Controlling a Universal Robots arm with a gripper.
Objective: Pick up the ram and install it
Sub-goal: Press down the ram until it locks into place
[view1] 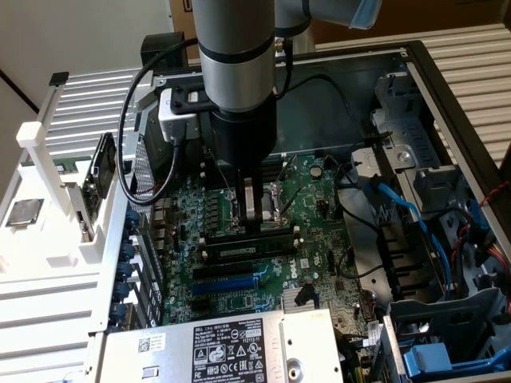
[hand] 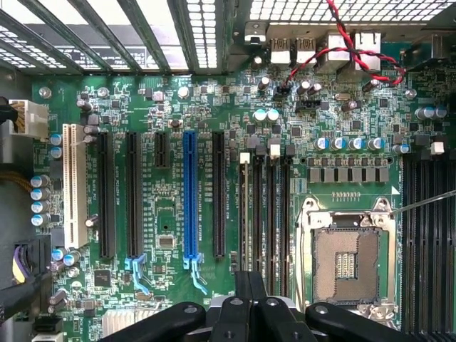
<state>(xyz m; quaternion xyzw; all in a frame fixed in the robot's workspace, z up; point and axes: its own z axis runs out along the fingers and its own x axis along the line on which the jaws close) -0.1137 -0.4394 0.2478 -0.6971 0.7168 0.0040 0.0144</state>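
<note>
Mid-frame in the exterior view, the long flat dark-green ram stick stands on edge in a black memory slot. Gripper fingers clenched directly above it. Likely light, rigid, fragile; hold by its edges.

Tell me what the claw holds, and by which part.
It cannot be told: the shut claw meets the middle of the top edge of the ram.
</note>
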